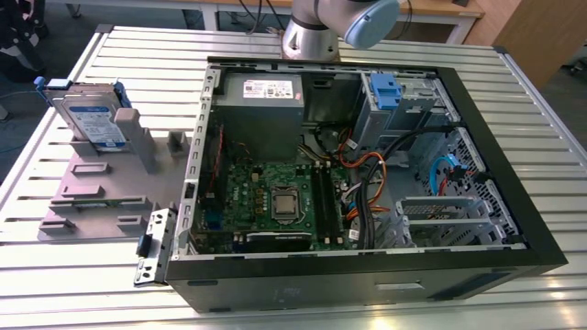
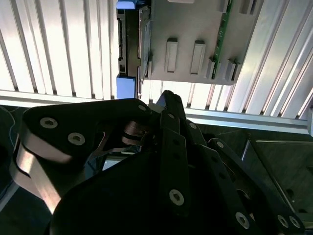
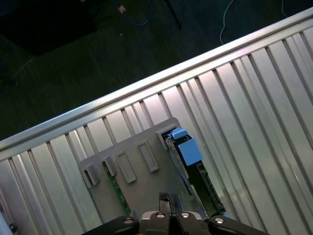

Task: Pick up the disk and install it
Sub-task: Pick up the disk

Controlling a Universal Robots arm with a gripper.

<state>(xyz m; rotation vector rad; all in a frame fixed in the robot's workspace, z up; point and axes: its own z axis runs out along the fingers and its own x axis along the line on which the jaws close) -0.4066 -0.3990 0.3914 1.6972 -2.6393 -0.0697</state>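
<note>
Disk [image 1: 92,120] stands on edge in a slot at the far end of a grey holder [image 1: 92,185], which lies on the slatted metal tabletop [image 1: 55,275] at the exterior view's left of an open computer case [image 1: 367,275]; its silver face with the white-and-blue label is tilted slightly, and the blue carrier frames its edges. The case lies on its side with the lid off; inside it are the green motherboard [image 1: 284,199], a grey power supply [image 1: 261,103] and, toward the exterior view's right, a metal drive bay [image 1: 403,110] with a blue latch [image 1: 385,89] fixed to it. The arm [image 1: 321,27] rises behind the case at the back of the tabletop. In both wrist views the disk [image 2: 131,39] [image 3: 203,183] is seen edge-on from above, seated in the holder [image 2: 195,29] [image 3: 132,181] with the blue carrier at its ends; a thin green board [image 3: 111,181] stands in another slot of the holder. The black fingers [image 2: 168,112] [image 3: 162,198] are closed together with nothing between them; they hang above the holder, near the disk but apart from it, touching neither.
</note>
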